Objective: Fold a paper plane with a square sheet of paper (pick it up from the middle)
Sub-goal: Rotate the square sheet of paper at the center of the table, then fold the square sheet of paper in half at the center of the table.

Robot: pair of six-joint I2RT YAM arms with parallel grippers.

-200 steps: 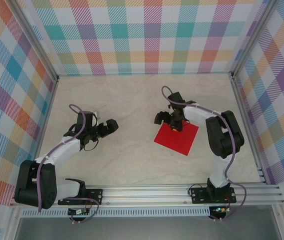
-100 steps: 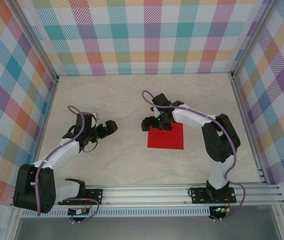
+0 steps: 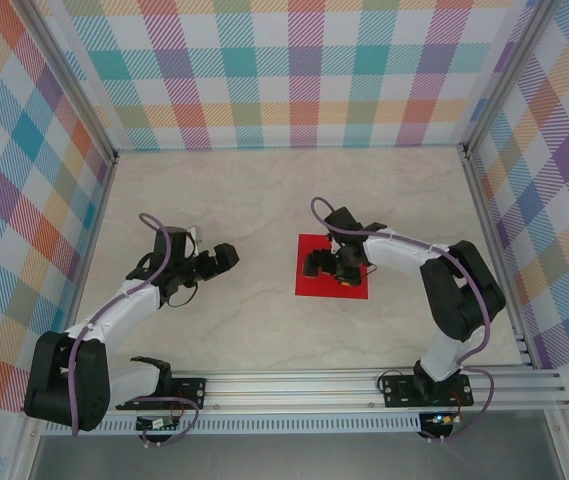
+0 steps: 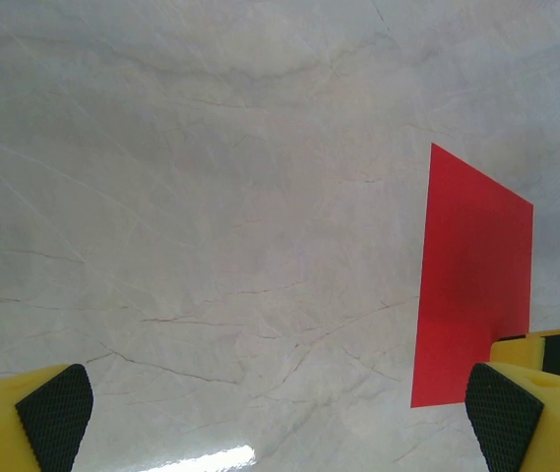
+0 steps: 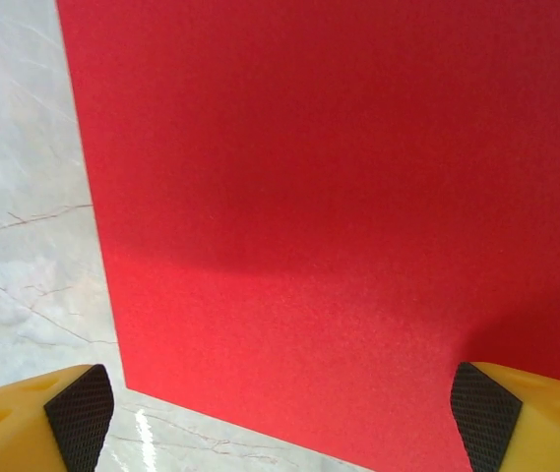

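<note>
The square sheet of paper point(image 3: 316, 287) lies flat on the table point(image 3: 224, 190), right of centre, the right gripper point(image 3: 332, 268) poised over its middle with fingers point(image 5: 516, 413) spread wide; the left gripper point(image 3: 222, 256) hangs well apart, likewise spread and empty. Thin, light and limp, the sheet will likely slide or crease under a careless pinch, so its middle looks the place to take it. Whether the pads point(image 5: 78, 408) touch the paper cannot be told, and the gripper hides its centre from above
</note>
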